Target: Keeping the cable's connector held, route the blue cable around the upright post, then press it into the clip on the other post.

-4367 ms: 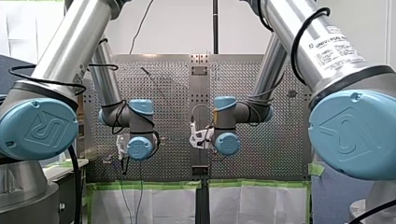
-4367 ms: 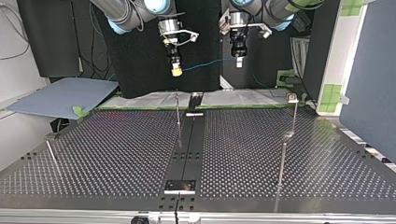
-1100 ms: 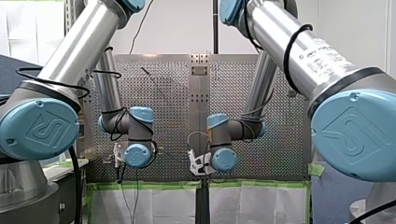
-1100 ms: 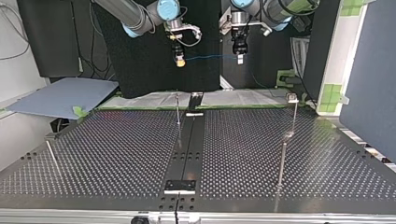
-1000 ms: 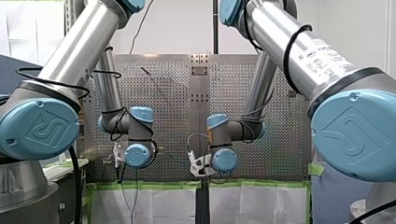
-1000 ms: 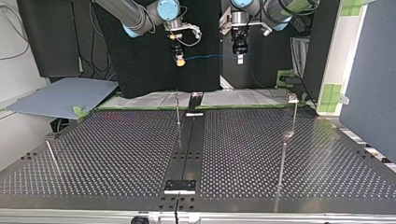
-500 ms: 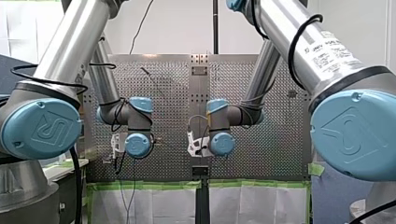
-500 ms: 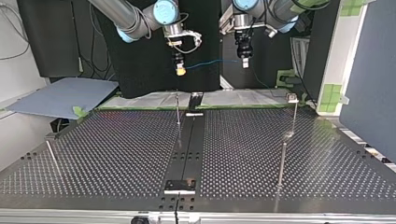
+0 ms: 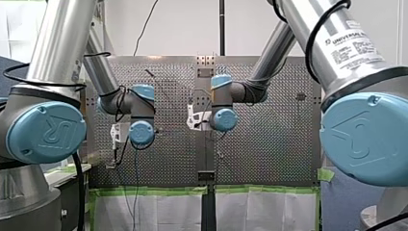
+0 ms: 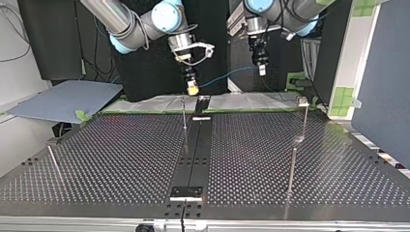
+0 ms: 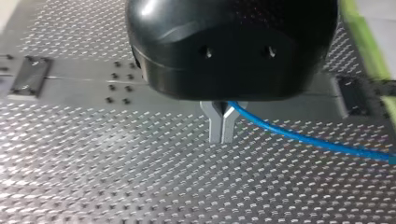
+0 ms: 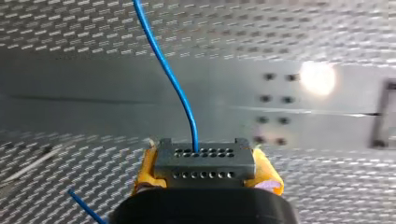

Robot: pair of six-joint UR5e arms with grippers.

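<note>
I'm running this from afar in a robotics lab. My left arm [image 9: 57, 57] and my right arm [image 9: 337, 53], both bare industrial metal with blue caps, reach over a steel counter [image 10: 121, 159] drilled with a grid of holes. Thin posts [image 10: 292, 164] stand on it, green tape [image 9: 154, 191] lines its edge, and a black backdrop [image 10: 140, 72] hangs behind.

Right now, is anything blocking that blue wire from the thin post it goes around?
Nothing visible. The blue cable hangs between my right gripper, holding its connector, and my left gripper; only open air reaches the upright post.
</note>
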